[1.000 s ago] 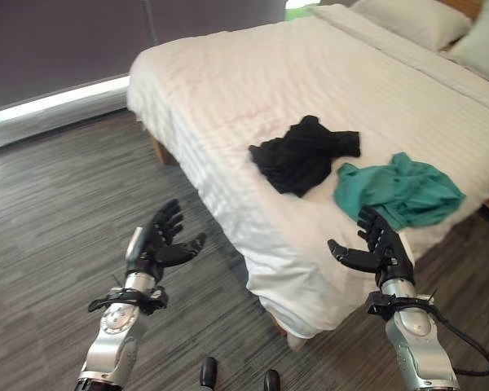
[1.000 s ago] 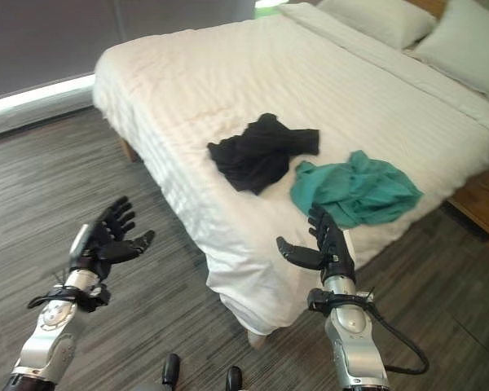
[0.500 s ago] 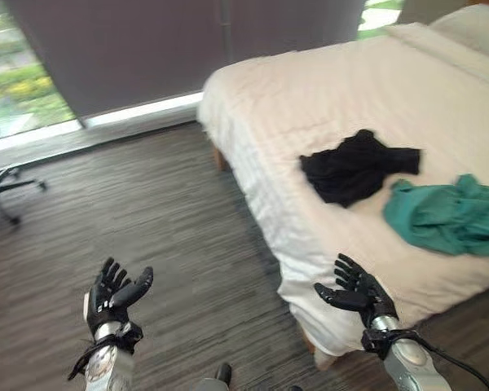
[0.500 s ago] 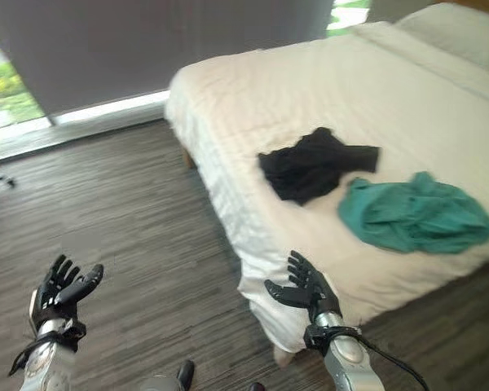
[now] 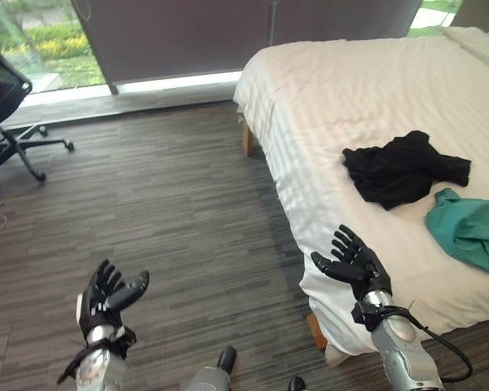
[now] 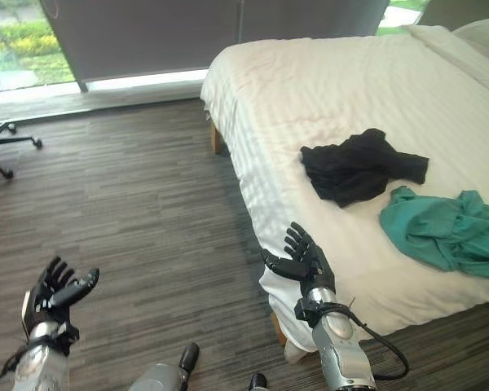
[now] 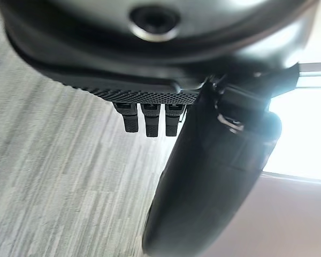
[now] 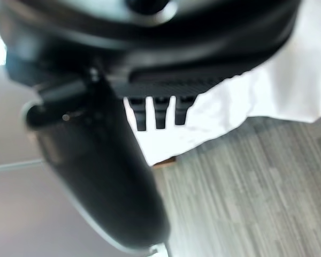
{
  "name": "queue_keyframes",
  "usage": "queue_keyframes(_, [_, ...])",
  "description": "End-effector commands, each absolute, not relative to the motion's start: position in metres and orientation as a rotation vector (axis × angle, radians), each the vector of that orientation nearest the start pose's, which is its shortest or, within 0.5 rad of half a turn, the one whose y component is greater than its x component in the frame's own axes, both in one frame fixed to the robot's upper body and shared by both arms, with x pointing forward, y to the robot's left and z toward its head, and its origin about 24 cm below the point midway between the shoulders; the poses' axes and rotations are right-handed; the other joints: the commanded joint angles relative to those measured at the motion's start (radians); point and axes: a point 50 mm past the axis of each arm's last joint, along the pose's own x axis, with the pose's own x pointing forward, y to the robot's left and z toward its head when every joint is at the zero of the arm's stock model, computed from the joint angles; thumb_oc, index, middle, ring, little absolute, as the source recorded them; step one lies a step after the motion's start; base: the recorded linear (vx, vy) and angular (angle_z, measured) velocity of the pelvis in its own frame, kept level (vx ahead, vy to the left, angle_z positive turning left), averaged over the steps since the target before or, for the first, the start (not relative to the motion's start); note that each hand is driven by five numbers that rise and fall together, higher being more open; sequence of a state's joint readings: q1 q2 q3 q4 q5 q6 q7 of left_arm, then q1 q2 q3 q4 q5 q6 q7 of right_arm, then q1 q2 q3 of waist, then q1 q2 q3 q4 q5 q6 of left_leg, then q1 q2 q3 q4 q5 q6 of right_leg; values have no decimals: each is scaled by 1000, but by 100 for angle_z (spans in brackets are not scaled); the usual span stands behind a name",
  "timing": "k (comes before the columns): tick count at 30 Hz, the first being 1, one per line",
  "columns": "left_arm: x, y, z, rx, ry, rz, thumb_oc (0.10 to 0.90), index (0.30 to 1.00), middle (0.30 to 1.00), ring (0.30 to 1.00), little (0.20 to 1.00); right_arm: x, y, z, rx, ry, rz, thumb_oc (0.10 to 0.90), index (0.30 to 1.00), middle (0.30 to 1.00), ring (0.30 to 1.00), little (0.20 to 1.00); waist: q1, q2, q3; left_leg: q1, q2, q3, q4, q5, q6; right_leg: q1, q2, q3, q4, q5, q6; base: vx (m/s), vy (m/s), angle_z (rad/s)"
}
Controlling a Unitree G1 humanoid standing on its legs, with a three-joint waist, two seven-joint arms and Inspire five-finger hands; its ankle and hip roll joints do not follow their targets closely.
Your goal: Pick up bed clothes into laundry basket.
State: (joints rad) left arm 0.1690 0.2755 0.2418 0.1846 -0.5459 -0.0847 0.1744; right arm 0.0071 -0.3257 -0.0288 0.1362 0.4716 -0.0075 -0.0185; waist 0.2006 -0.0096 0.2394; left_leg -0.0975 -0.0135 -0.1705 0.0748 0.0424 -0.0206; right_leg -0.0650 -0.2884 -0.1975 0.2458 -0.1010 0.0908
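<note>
The view has swung left — an office chair point(image 5: 12, 106) now shows by the window. Left hand point(image 5: 104, 297) and right hand point(image 5: 354, 265) hang empty, fingers spread. Black garment point(image 5: 403, 167) and teal garment point(image 5: 473, 232) lie untouched on the bed point(image 5: 326, 90) — probably searching for the basket.

A crumpled black garment point(image 5: 403, 169) lies on the white bed point(image 5: 326, 90), well beyond the right hand point(image 5: 354, 265) and apart from it. A rumpled teal garment point(image 5: 471, 232) lies just beside the black one, to that hand's right.
</note>
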Motion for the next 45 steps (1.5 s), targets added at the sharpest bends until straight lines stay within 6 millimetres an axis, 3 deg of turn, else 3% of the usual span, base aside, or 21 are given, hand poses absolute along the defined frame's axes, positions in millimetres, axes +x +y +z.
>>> queue_keyframes(1, [203,310,54,-107,-111,536,800,900,900,900,900,261,-239,95,22,-222,-103,800,900,900,900,900,-16,5,-107,33,107,3,-25,-52,-53,52,-66,-8,19,191,80,-12,-343,-13])
queue_keyframes(2, [203,310,54,-107,-111,537,800,900,900,900,900,262,-239,95,22,-223,-103,800,900,900,900,900,-12,5,-106,36,107,8,-28,-51,-53,52,-66,-4,16,193,81,-30,-404,-14])
queue_keyframes(3, [201,317,58,-105,-129,567,800,900,900,900,900,264,-236,107,-16,-261,-79,800,900,900,900,900,-15,-3,-118,43,157,39,-50,-33,-82,53,-100,-21,-5,211,105,-26,-437,-37])
queue_keyframes(4, [200,320,59,-100,-137,590,800,900,900,900,900,266,-233,115,-41,-290,-59,800,900,900,900,900,-21,-9,-125,58,183,67,-83,-15,-101,59,-84,-31,-47,180,109,-23,-445,-71])
queue_keyframes(6, [200,321,59,-100,-137,591,800,900,900,900,900,266,-233,115,-42,-290,-58,800,900,900,900,900,-19,-6,-123,69,190,71,-96,-11,-104,64,-78,-30,-53,181,107,-8,-240,-80])
queue_keyframes(7, [201,323,67,-76,-170,585,800,900,900,900,900,267,-230,127,-92,-332,-28,800,900,900,900,900,-37,-7,-134,64,234,112,-143,46,-139,66,-27,-45,-139,107,116,-40,-473,-57])
queue_keyframes(8, [203,319,68,-85,-177,574,800,900,900,900,900,267,-228,133,-96,-361,-13,800,900,900,900,900,-44,-4,-136,49,246,119,-150,69,-151,73,-2,-53,-171,86,112,-59,-601,-54])
queue_keyframes(11, [213,310,69,-128,-202,543,800,900,900,900,900,268,-226,140,-112,-386,19,800,900,900,900,900,-77,-1,-122,28,262,138,-135,128,-173,80,37,-63,-214,90,94,-64,-351,-29])
queue_keyframes(13, [223,297,73,-187,-235,481,800,900,900,900,900,272,-215,141,-124,-379,94,800,900,900,900,900,-92,-23,-111,30,173,51,-45,71,-150,76,68,-38,-293,129,70,-57,-420,-31])
queue_keyframes(15, [224,294,73,-188,-234,465,800,900,900,900,900,272,-212,138,-122,-364,115,800,900,900,900,900,-98,-29,-117,29,145,54,-26,43,-138,84,80,-27,-322,138,67,14,-223,-51])
queue_keyframes(18, [235,273,72,-214,-229,369,800,900,900,900,900,268,-211,112,-114,-260,104,800,900,900,900,900,-119,-20,-139,52,61,155,-37,-46,-66,92,122,-14,-333,122,47,56,-177,-25])
queue_keyframes(22, [253,250,82,-186,-250,267,800,900,900,900,900,259,-216,101,-87,-244,20,800,900,900,900,900,-156,-2,-145,51,17,178,-57,-41,-34,104,145,-35,-330,110,34,29,-37,18])
queue_keyframes(27, [264,239,92,-181,-275,210,800,900,900,900,900,261,-218,101,-123,-239,-7,800,900,900,900,900,-158,-5,-128,0,-1,211,-91,-10,-22,72,163,-69,-323,109,33,-72,12,38])
queue_keyframes(30, [258,243,82,-171,-237,232,800,900,900,900,900,261,-218,99,-133,-235,-24,800,900,900,900,900,-149,-9,-131,-11,-9,194,-50,-25,-15,84,158,-69,-308,97,32,47,91,24])
queue_keyframes(33, [229,273,61,-118,-154,347,800,900,900,900,900,261,-216,96,-13,-241,-41,800,900,900,900,900,-99,-8,-124,22,-38,155,-24,-75,26,98,120,-75,-146,26,31,154,143,14])
queue_keyframes(37, [212,293,52,-146,-115,450,800,900,900,900,900,263,-220,110,-66,-294,-52,800,900,900,900,900,-84,2,-94,55,-58,118,0,-108,66,-11,57,-67,162,126,55,110,148,36])
queue_keyframes(38, [209,298,53,-167,-124,479,800,900,900,900,900,262,-226,114,-111,-303,-72,800,900,900,900,900,-87,3,-82,74,-58,101,0,-117,76,-53,61,-49,238,159,64,198,101,37])
queue_keyframes(39, [208,303,57,-161,-145,510,800,900,900,900,900,261,-233,118,-134,-315,-112,800,900,900,900,900,-110,13,-67,120,-37,64,-22,-120,81,-148,124,-9,309,151,66,178,58,27])
queue_keyframes(43, [207,306,66,-138,-179,524,800,900,900,900,900,259,-240,117,-144,-307,-140,800,900,900,900,900,-124,9,-77,179,-19,46,-65,-132,71,-215,151,-14,264,131,60,254,-29,56])
queue_keyframes(44, [209,311,77,-117,-223,533,800,900,900,900,900,262,-243,124,-170,-333,-153,800,900,900,900,900,-119,-3,-87,223,-5,37,-85,-158,50,-225,104,-66,121,138,59,276,-95,48])
queue_keyframes(45, [209,312,78,-116,-224,533,800,900,900,900,900,263,-243,124,-169,-334,-154,800,900,900,900,900,-122,1,-86,226,0,34,-86,-158,49,-215,109,-73,109,141,58,387,-133,94])
